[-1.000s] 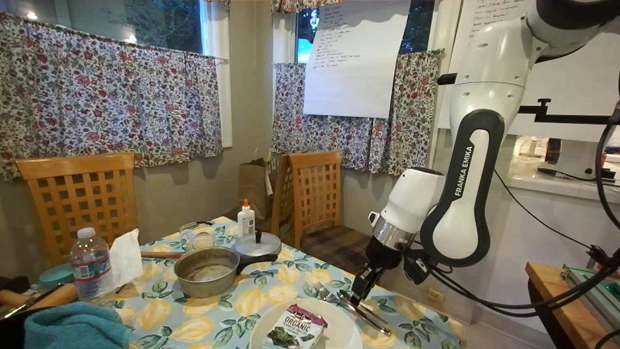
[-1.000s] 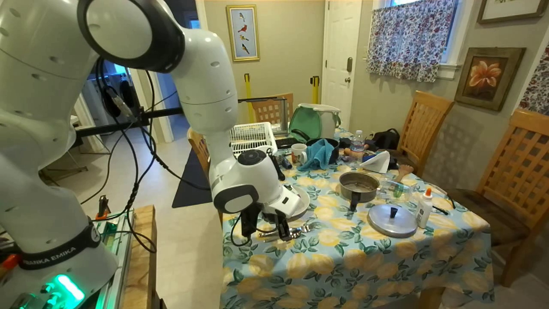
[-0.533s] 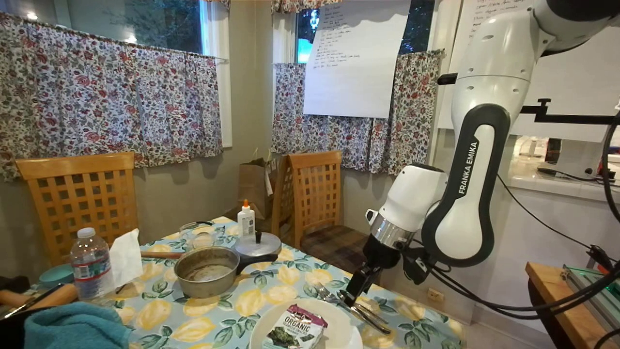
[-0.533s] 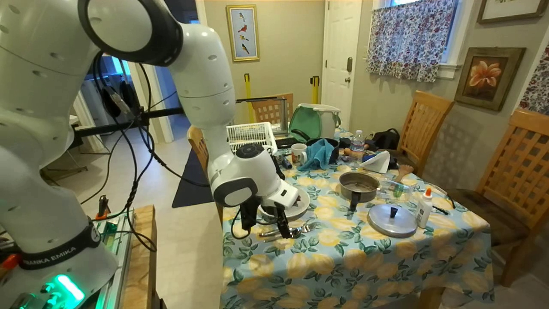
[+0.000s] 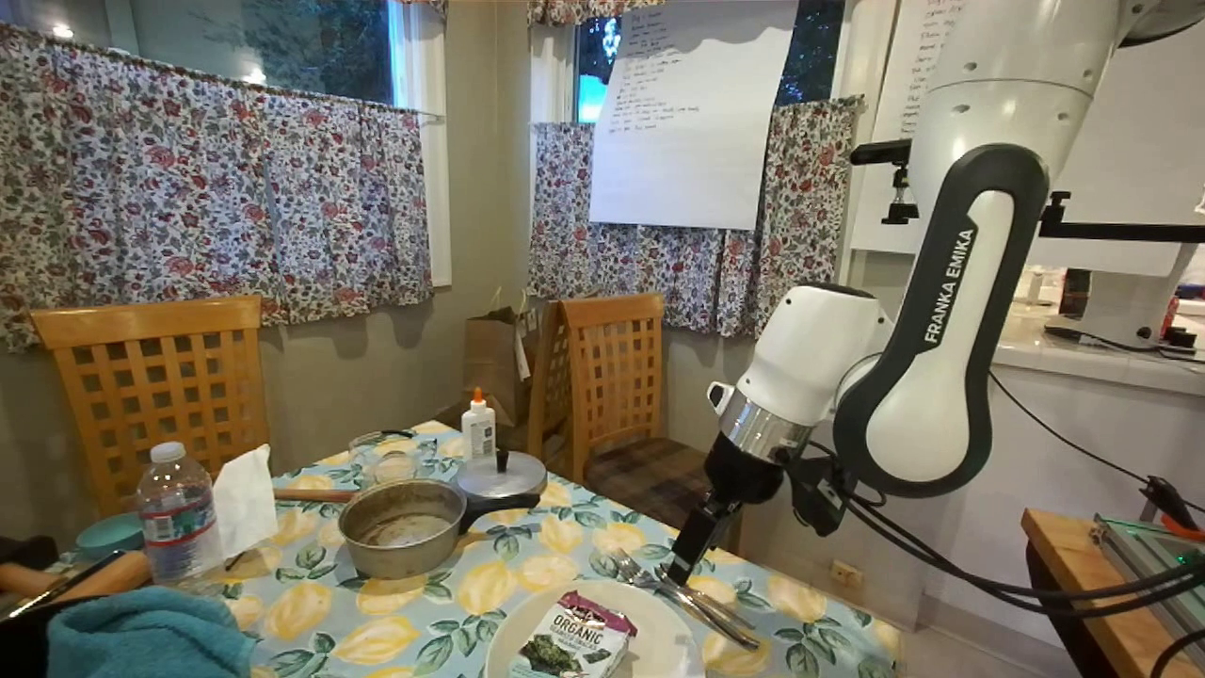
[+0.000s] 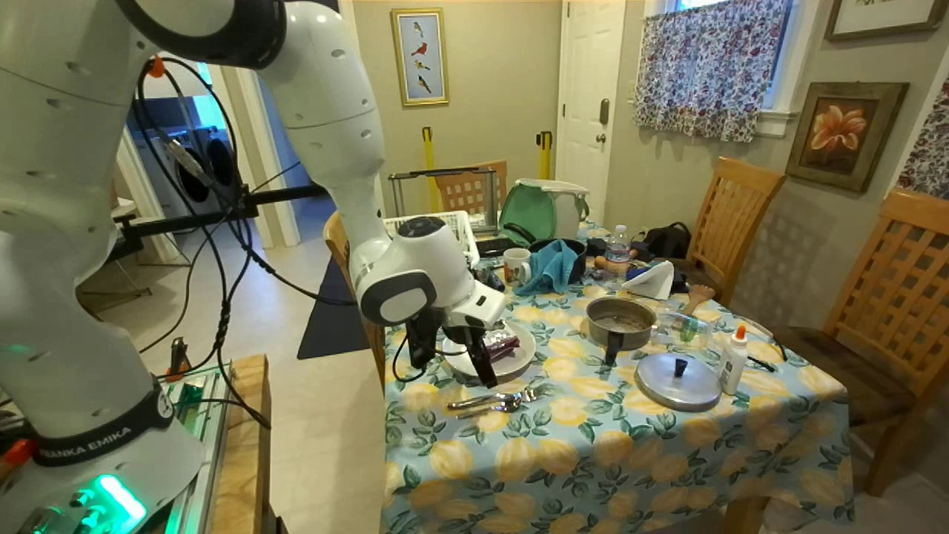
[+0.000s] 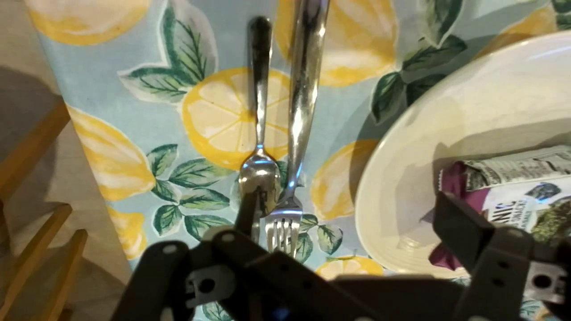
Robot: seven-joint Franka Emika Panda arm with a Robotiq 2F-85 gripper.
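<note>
- I see the gripper [image 7: 348,205] hanging near the plate [image 7: 388,191], its two fingers wide apart and nothing held between them.
- In the plate lies the packet [image 7: 539,196], printed face up; in the wrist view one finger comes in front of its purple end.
- Just beside the plate, on the cloth [image 6: 578,445], lies the fork [image 7: 302,111], and a little farther from the plate the spoon [image 7: 259,171]. The other finger hides part of the spoon's bowl in the same view. Whether fork and spoon touch, I cannot tell.
- In an exterior view the fingertip appears apart from both, so I believe that the gripper touches neither.
- The step in hand is, in my judgement, a free positioning: the gripper carries nothing, and the things near the plate rest by themselves.
- The next move calls, I think, for good clearance over the plate's rim, and for care that no finger pushes the spoon.
- Well apart from the plate stand the pot [image 6: 634,337] and the glue [image 6: 732,367], with the lid [image 6: 667,389] near both.
</note>
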